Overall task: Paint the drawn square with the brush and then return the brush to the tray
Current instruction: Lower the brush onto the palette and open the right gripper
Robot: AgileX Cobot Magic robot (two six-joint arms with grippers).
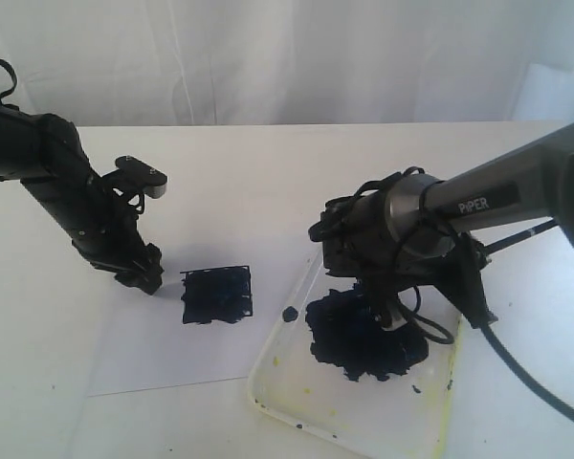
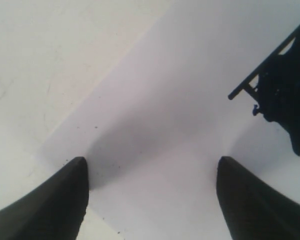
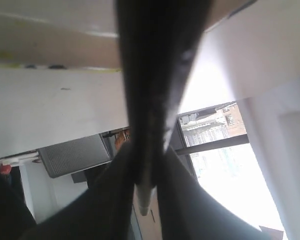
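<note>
Exterior view: the small drawn square [image 1: 217, 295], filled with dark blue-black paint on a white paper sheet [image 1: 153, 349], lies just beside the left gripper [image 1: 142, 277]. The right gripper [image 1: 381, 304] is tilted in the air to the right of the glossy dark paint blob [image 1: 359, 344] in the shallow clear plastic tray [image 1: 297, 402] with yellowish stains. Left wrist view: the jaws stand wide apart over bare paper, with the drawn square off to one side, outside the gap. Right wrist view: the jaws are narrow, pinched on the long thin black brush [image 3: 150, 125], which runs between them. Its pale band shows between the fingers [image 3: 182, 200].
</note>
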